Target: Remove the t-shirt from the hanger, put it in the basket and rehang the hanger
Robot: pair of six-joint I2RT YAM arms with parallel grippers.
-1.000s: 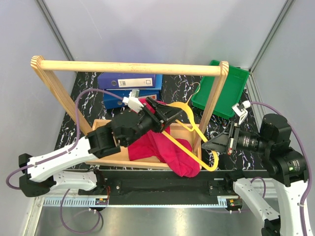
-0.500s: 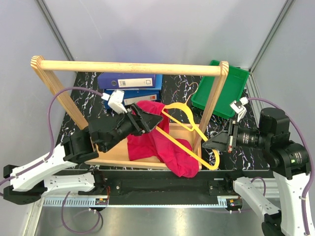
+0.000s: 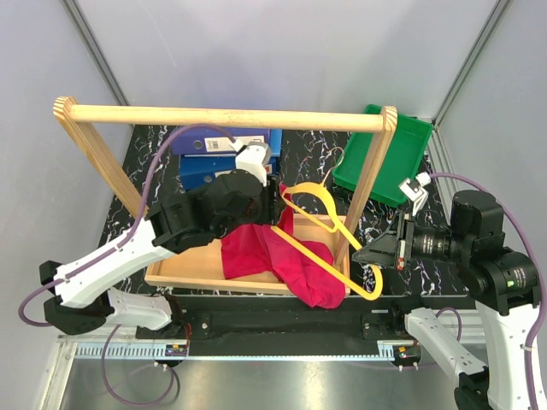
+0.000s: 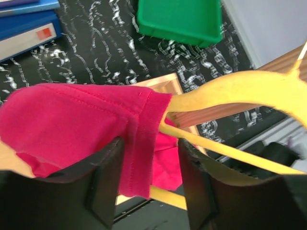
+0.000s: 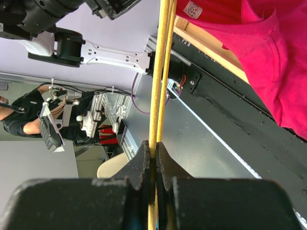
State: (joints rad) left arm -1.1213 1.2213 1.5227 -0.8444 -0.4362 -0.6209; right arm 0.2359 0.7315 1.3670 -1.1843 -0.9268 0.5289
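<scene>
T-shirt [image 3: 282, 256]: magenta-red and bunched. It lies partly in the wooden tray [image 3: 175, 275] and spills over the tray's near right edge. Its upper part is caught on the hanger [image 3: 329, 224], so it is not yet off. A small white neck label [image 5: 193, 8] shows at the top edge of the right wrist view.

Hanger: yellow and tilted. Its hook points to the far side, beside the right post of the wooden rail frame [image 3: 224, 115]. Its lower corner reaches to the near right, past the tray. In the left wrist view one yellow arm emerges from a hemmed opening of the shirt.

Left gripper [image 3: 275, 201]: positioned over the far part of the shirt, just beside the hanger's shoulder. The left wrist view shows its fingers [image 4: 103, 187] spread apart with a seamed fold of cloth hanging between them. The cloth lies against one finger and a gap shows at the other, so nothing is clamped.

Right gripper [image 3: 369, 254]: at the hanger's near right corner. The right wrist view shows the jaws pressed together on the thin yellow wire.

Surroundings: a green bin [image 3: 380, 158] sits far right and blue binders [image 3: 205, 162] sit far left of centre, both on the black marbled table [image 3: 141, 166].
</scene>
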